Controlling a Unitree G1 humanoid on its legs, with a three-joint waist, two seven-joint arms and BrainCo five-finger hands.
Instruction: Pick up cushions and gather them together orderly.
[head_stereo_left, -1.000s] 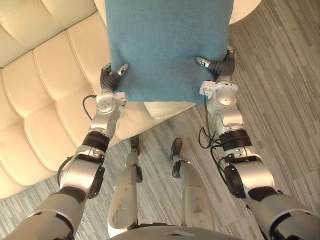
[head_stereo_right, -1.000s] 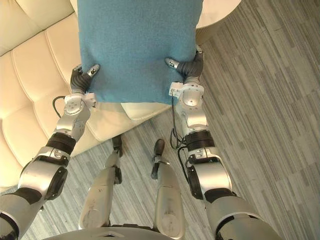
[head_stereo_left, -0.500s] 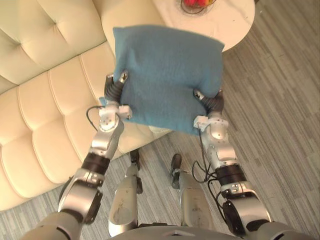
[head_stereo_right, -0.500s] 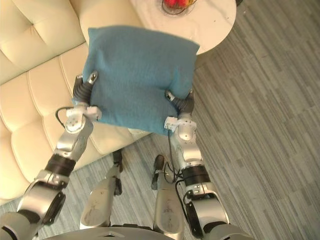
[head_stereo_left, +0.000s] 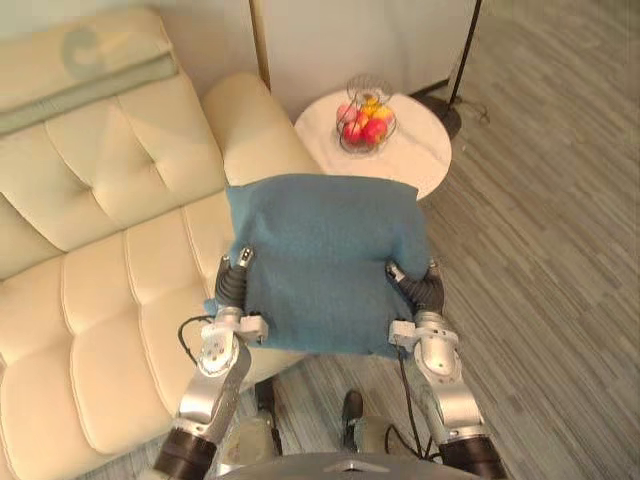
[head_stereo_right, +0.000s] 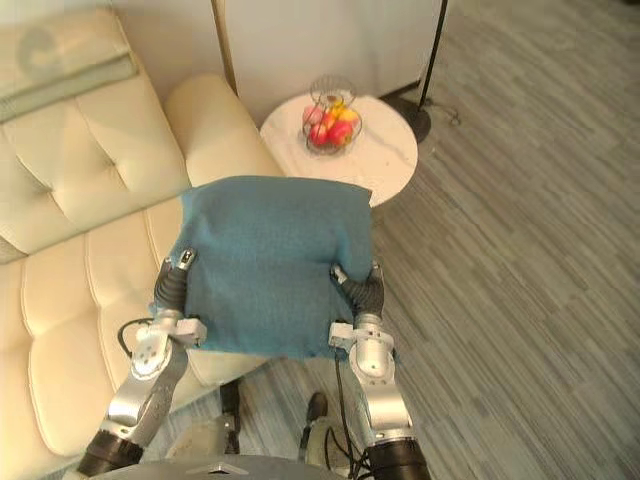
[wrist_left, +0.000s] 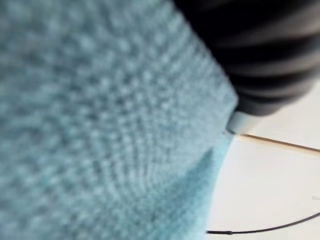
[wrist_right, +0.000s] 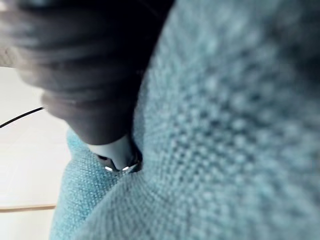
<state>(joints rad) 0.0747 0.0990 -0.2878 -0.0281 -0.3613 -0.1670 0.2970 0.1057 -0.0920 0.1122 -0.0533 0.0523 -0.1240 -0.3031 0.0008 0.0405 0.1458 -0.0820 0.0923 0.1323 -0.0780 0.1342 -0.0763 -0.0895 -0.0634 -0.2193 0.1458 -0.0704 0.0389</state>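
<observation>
Left hand (head_stereo_left: 232, 287), right hand (head_stereo_left: 424, 292) pinch teal cushion (head_stereo_left: 325, 255) over sofa (head_stereo_left: 100, 280) edge.

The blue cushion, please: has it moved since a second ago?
Yes, though the camera shifted too. The blue cushion covered part of the round side table earlier; now it barely reaches its near rim, so it has drawn back toward the robot.

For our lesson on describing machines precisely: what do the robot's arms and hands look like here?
The left arm and right arm are silver-grey, built of rounded segments with darker bands at the joints. The left hand and right hand wear dark ribbed covers; each shows a dark thumb with a silver tip over the cushion. A small white block sits at each wrist.
</observation>
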